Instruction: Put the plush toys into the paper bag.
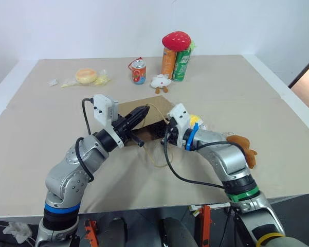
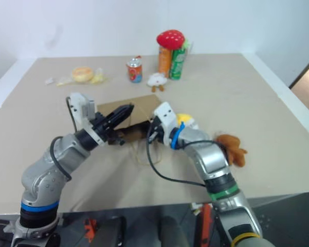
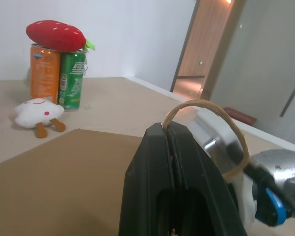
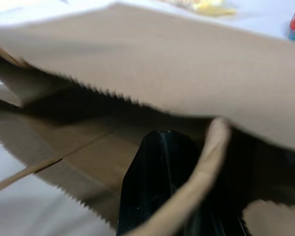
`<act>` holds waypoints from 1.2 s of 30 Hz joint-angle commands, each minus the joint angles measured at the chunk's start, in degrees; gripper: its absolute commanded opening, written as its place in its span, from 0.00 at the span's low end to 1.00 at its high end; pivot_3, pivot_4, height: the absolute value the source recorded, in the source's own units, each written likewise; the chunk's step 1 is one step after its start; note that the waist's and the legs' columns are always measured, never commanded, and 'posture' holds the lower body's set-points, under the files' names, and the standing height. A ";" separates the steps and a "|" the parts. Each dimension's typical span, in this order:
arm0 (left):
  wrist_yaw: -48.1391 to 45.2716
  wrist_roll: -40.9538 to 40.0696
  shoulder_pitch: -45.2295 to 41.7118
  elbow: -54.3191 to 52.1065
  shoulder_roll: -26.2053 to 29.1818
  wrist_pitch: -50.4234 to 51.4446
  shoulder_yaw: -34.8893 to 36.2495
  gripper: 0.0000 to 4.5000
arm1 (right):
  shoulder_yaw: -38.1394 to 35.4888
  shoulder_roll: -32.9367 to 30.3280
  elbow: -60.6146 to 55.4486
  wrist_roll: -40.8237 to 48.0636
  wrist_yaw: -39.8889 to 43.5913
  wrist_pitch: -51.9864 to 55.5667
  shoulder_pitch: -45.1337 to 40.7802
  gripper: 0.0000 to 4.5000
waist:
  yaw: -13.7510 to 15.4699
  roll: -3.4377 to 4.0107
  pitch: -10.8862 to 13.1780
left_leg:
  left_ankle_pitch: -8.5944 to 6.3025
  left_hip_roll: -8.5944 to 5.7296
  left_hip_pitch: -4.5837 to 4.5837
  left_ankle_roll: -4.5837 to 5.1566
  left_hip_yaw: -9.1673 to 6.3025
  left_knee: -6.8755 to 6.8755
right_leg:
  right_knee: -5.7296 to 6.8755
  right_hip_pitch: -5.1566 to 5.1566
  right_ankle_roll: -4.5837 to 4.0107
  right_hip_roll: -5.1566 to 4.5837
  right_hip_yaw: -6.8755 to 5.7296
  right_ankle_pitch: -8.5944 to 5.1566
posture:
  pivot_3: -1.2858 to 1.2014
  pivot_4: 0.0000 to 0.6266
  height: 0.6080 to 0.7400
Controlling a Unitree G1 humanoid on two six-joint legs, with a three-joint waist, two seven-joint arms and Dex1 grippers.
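Left eye view: two grippers meet at one paper bag (image 1: pixel 144 114) lying mid-bench (image 1: pixel 247 92), the left gripper (image 1: pixel 143 114) clenched on a cord handle (image 3: pixel 206 105), the right gripper (image 1: pixel 163 128) clenched at its open mouth. Two plush toys lie by the right arm: yellow egg (image 1: pixel 196 120), brown bear (image 1: pixel 242 146). Beyond stand three cans (image 1: pixel 173 63).

Both arms (image 1: pixel 77 164) reach inward — jaws shut.
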 commanded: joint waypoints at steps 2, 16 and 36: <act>1.58 2.59 -4.36 -0.34 -0.32 -4.11 1.96 0.00 | 2.69 2.08 0.37 -5.56 -3.55 -5.25 2.72 0.02 | -0.02 0.00 0.00 | 0.00 0.00 0.00 0.00 0.00 -0.02 | 0.00 -0.01 0.00 0.00 0.01 0.00 | 0.52 0.24 1.00; -1.15 3.50 -12.09 -1.14 0.81 -7.24 1.69 0.00 | 0.41 5.39 1.95 -7.89 -5.82 -6.35 5.36 0.02 | -0.32 0.00 0.00 | 0.02 0.01 0.00 -0.03 -0.01 -0.05 | 0.00 -0.02 0.02 0.07 0.06 0.01 | 0.52 0.24 1.00; -6.09 10.52 -8.82 -0.97 3.76 -14.18 -1.30 0.00 | -0.75 4.99 2.72 -7.50 -2.19 -6.67 4.02 0.02 | -0.83 0.00 0.00 | 0.02 0.02 0.02 -0.03 -0.01 -0.07 | 0.00 -0.02 0.02 0.11 0.12 0.01 | 0.52 0.24 1.00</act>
